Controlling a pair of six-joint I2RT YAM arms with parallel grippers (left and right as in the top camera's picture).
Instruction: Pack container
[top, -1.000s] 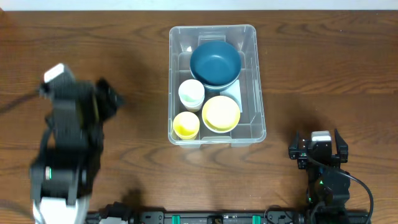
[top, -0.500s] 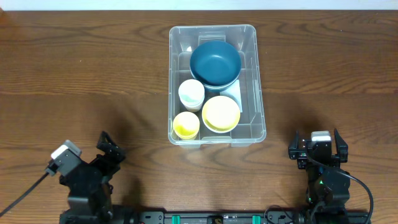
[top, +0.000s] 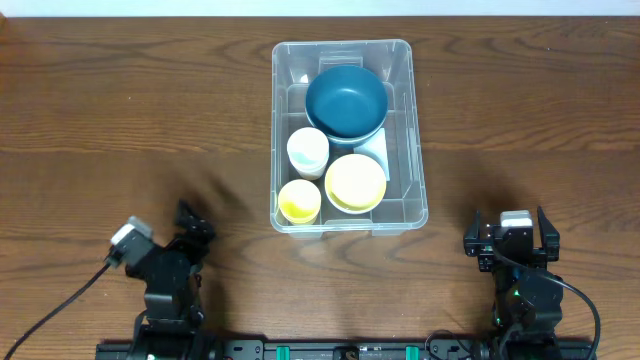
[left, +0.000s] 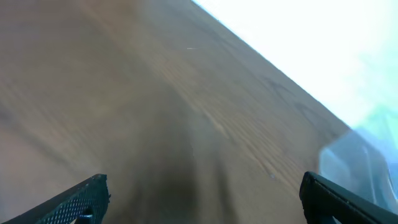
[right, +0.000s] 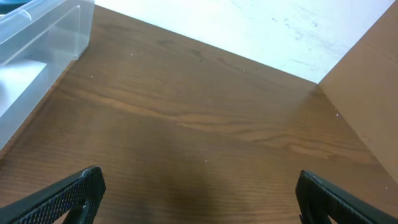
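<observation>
The clear container (top: 417, 150) at upper centre holds a blue bowl (top: 345, 100), a yellow bowl (top: 355, 182) and two cups. Along the bottom edge, the left pincer (top: 194, 223) and the right pincer (top: 512, 224) both gape wide, holding nothing.

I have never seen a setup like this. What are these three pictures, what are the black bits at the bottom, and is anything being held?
These are two robot arms at a wooden table. One picture looks straight down from above. The other two come from small cameras on each arm's wrist, so the black tips in their bottom corners are that arm's own two fingers.

From above, the left hand and the right hand sit near the table's front edge. Both are open and hold nothing.

In the middle stands a clear plastic container. Inside it are a dark blue bowl, a white cup, a yellow bowl and a yellow cup. A corner of the container shows at the edge of each wrist picture.
</observation>
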